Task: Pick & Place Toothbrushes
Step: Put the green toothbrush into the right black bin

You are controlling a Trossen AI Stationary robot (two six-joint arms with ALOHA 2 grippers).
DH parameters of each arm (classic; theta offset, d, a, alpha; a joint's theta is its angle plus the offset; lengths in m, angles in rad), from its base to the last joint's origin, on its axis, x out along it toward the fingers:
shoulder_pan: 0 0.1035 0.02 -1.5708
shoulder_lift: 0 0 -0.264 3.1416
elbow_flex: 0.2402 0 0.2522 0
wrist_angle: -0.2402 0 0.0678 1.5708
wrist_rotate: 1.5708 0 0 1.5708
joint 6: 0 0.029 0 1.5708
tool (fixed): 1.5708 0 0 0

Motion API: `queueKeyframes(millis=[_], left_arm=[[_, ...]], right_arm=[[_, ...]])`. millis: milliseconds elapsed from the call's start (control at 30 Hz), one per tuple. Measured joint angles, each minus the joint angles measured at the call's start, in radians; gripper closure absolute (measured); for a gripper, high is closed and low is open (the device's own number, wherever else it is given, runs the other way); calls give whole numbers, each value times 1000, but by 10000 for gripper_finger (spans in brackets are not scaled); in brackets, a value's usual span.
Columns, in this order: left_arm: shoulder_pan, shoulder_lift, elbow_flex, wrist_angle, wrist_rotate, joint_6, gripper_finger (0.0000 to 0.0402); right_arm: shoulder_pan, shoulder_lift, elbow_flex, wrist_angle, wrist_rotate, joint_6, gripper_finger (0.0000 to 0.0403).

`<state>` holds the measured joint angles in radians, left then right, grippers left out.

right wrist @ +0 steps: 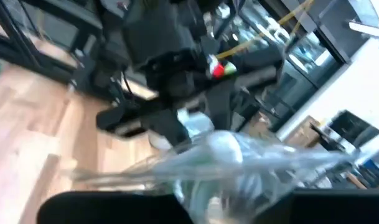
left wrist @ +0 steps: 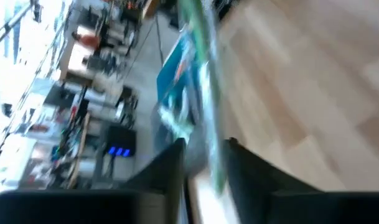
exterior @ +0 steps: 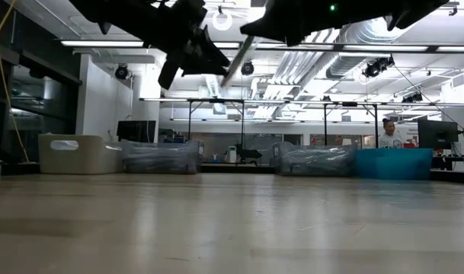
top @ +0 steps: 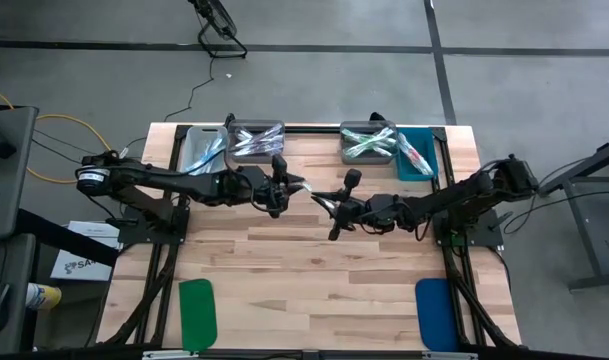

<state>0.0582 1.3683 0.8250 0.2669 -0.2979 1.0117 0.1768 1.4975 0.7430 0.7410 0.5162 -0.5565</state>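
Hovering above mid-table, the right gripper is clenched on a wrapped toothbrush [top: 297,186]. Facing it, the left gripper is slightly open, its fingers [top: 352,179] a little apart. Four bins [top: 257,140] line the far edge.

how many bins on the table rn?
4, all along the far edge: pale bin at far left, a clear bin beside it, another clear bin right of centre, then the teal bin. None looks hidden.
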Motion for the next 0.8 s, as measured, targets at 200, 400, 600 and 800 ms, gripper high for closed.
queueKeyframes(millis=[200,400,600,800], left_arm=[[1,-87,0,-142,-152,-45,166],[1,-213,2,-315,-171,-164,128],[1,-309,0,-480,-169,-252,145],[1,-388,-44,-510,-163,-301,168]], right_arm=[[-24,-60,8,-172,182,-44,390],[-168,-137,58,-558,349,-132,390],[-400,-150,72,-773,291,-165,387],[-581,-131,73,-842,234,-280,385]])
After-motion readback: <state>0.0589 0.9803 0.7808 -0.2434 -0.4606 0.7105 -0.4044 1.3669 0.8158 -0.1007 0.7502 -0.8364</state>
